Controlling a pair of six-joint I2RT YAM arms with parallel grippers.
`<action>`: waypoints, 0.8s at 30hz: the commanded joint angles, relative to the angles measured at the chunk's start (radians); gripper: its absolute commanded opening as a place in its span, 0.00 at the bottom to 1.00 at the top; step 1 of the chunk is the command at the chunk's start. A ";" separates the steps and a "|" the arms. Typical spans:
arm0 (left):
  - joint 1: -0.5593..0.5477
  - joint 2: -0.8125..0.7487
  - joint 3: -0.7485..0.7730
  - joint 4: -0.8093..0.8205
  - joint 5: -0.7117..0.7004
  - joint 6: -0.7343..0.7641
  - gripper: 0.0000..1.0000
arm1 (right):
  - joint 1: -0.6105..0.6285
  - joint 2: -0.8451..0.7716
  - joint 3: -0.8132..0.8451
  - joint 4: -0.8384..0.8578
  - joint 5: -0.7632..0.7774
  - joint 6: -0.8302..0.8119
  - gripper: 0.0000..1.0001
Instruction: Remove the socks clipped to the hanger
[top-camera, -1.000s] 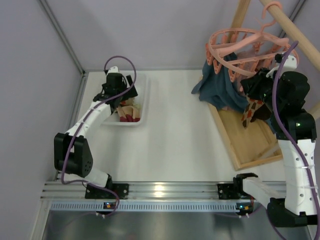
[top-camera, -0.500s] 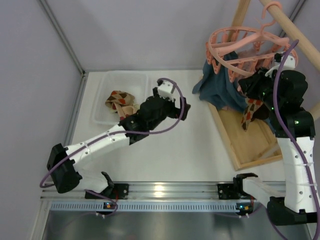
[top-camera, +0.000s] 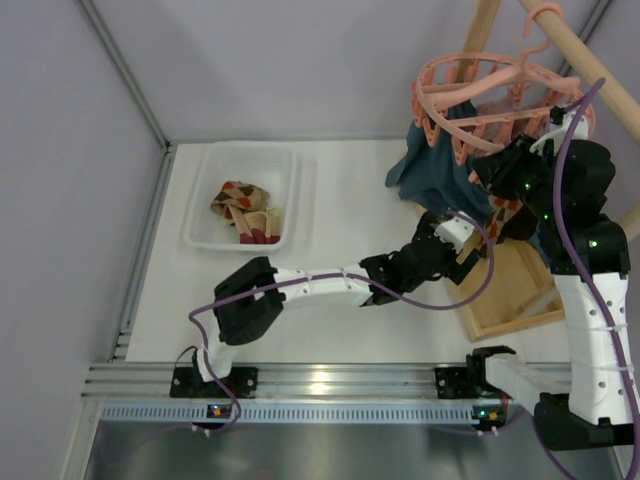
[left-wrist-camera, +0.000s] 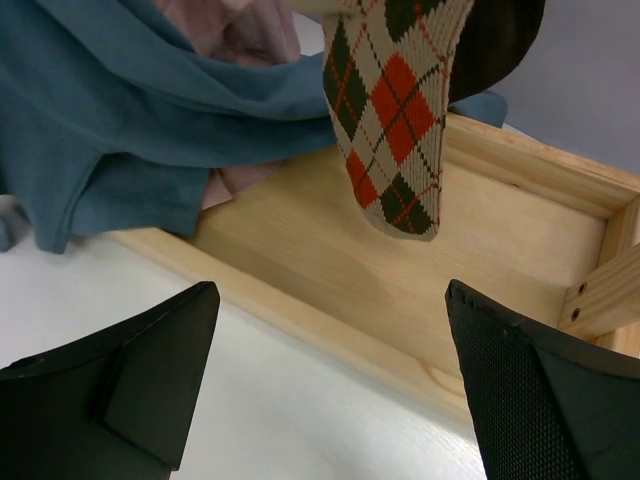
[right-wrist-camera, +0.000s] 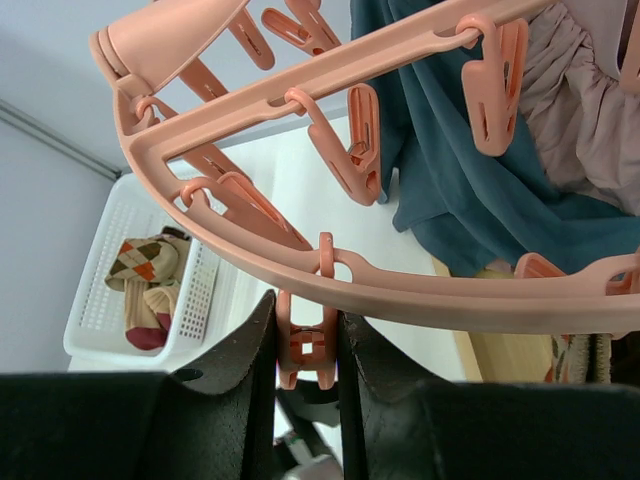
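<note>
- Far to the left of the salmon-pink round plastic drying hanger (top-camera: 480, 80), a white slotted plastic basket (top-camera: 200, 225) sits on the white counter (top-camera: 350, 200). It holds a few argyle and maroon-tipped socks (top-camera: 245, 208), so part of the job looks done.
- Below and left of the hanger, the left arm (top-camera: 320, 280) stretches across the counter. Its jaws stand wide apart and empty, pointing at the toe of a tan, red and dark-green argyle sock (left-wrist-camera: 395, 110).
- That sock hangs from the hanger above a pale wooden frame base (left-wrist-camera: 400, 290).
- A big teal-blue cloth (left-wrist-camera: 120, 130) drapes under the hanger just left of that sock. If the left jaws drift that way, they could pinch a fold of cloth instead.
- A dark brown fabric piece (left-wrist-camera: 500, 40), probably another sock, hangs against the argyle one. A careless grab could take both or tug the wrong one.
- At the hanger's near rim, the right arm's jaws are narrow and squeeze a small salmon-pink clip (right-wrist-camera: 305, 350) that dangles from the outer ring.
- If the clip opens before the left jaws hold the sock, it would likely drop onto the wooden base. A hard pull against a closed clip could instead swing the hanger on its hook.
</note>
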 joint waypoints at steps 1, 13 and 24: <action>-0.012 0.059 0.091 0.122 -0.034 0.035 0.98 | -0.007 -0.009 0.031 0.022 -0.022 0.019 0.00; -0.050 0.277 0.312 0.142 0.032 -0.005 0.98 | -0.007 -0.046 -0.024 0.052 -0.023 0.043 0.00; -0.041 0.469 0.501 0.142 -0.108 0.026 0.97 | -0.005 -0.075 -0.076 0.088 -0.036 0.057 0.00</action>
